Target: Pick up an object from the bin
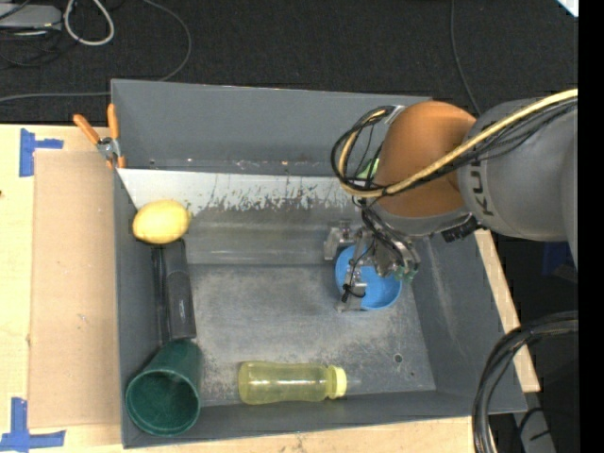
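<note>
Blue round object (pixel 379 293), lying on the floor of the bin (pixel 283 149) right of centre, a little below the back wall. It looks like a small bowl or cap of hard plastic. By that look it is judged light, stiff and smooth, not fragile, and likely to slide or tip on the metal floor if pressed from one side. A hold across its rim, or across its width where the sides run parallel, seems the safest.

End effector (pixel 364 270), directly over the left part of the blue object and at or very near its surface. How far the end effector is open, and whether it has hold of anything, cannot be told: its metal parts and wiring overlap the blue surface, and contact is not resolved.

Orange cover (pixel 425 163) and looped cables (pixel 351 157) on the wrist, hiding the bin's right rear corner and part of the blue object's upper edge. Its full outline and depth are therefore uncertain.

Other contents, all well apart from the blue object:
- a yellow lemon (pixel 160 223) in the left rear corner
- a black bar (pixel 176 300) along the left wall, its kind unclear
- a green cup (pixel 165 396) on its side in the left front corner, mouth toward the viewer
- a pale yellow translucent bottle (pixel 291 382) lying along the front wall
</note>
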`<state>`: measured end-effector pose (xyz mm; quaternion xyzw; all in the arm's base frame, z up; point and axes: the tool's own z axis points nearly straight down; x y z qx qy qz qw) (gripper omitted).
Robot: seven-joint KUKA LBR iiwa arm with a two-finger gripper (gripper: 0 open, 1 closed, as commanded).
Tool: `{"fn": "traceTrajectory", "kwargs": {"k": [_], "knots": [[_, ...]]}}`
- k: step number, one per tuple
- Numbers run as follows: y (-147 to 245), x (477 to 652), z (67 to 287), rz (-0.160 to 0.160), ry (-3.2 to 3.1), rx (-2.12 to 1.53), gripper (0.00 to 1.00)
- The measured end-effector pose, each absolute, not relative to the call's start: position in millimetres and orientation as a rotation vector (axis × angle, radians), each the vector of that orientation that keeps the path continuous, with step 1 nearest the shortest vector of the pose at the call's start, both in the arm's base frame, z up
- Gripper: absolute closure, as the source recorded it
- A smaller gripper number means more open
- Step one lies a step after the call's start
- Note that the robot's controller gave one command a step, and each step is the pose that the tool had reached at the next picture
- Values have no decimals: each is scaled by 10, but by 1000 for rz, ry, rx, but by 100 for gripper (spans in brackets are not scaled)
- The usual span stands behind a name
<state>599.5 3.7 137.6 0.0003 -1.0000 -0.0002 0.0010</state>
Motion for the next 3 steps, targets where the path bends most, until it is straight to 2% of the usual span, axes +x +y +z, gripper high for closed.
{"fn": "traceTrajectory", "kwargs": {"k": [1,2,3], "knots": [[37,5995,1376,-1,-3140,1,0],[-394,5997,1254,0,-3136,-66,0],[-489,6025,1159,-5,-3142,6,0]]}}
